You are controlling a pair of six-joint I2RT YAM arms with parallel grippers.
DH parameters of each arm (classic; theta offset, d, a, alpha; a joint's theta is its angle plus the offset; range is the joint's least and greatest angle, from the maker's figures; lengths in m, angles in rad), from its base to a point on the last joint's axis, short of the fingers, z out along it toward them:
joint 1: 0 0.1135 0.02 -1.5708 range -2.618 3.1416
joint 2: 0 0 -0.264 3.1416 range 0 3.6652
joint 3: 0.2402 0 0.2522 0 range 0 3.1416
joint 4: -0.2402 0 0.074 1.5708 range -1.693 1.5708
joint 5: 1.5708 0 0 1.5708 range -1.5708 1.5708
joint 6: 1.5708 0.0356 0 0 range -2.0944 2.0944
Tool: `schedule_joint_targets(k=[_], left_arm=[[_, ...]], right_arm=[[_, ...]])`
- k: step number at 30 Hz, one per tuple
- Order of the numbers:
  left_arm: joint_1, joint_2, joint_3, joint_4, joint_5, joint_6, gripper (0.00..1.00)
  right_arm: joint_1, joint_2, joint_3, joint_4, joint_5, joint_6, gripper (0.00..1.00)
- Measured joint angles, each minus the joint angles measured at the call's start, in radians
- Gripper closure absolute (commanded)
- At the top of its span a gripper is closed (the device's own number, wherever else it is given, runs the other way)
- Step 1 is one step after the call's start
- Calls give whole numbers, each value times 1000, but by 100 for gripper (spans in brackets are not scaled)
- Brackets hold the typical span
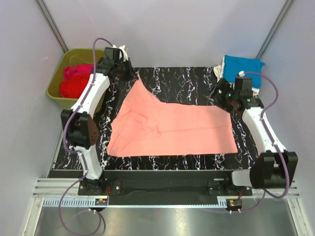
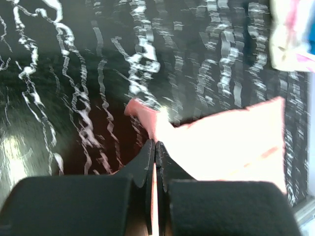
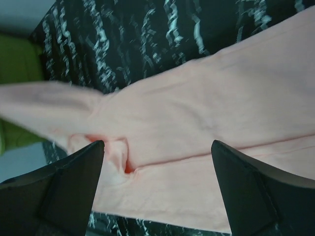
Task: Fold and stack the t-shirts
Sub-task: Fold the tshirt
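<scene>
Slip risk: my left claw (image 2: 155, 146) pinches shut only a thin corner of the salmon-pink cotton t-shirt (image 1: 172, 129) near the far-left corner of the black marbled table (image 1: 187, 78), right claw (image 3: 157, 152) gaping empty above its right side, so pulling may skew it.

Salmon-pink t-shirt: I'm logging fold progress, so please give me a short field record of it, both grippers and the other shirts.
shirt: salmon-pink t-shirt spread on the black marbled table, far left corner tapering to a point
left: left gripper shut on that corner
right: right gripper open over the shirt's far right part, gripping nothing
others: red and magenta shirts in the green tub; blue shirt at the table's far right corner
</scene>
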Motion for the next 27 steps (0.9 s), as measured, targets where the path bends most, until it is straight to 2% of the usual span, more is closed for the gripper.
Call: schedule_joint_targets(k=[4,11,19,27], left_arm=[[-39,-146,-92,-1,-10,11,100],[-72,-181,-252,-15,-35,22,100],[-71,-183,-299,-29,-46,41,100],[-71,-188,-318,-29,-57,86,100]], right_arm=[[-87,182,206,-131,107,-53,8],[-195,470,328,-301,225,-85,20],[-215,689,560,-352,315,-103,25],[-215,876,694,-361,344,-123,30]])
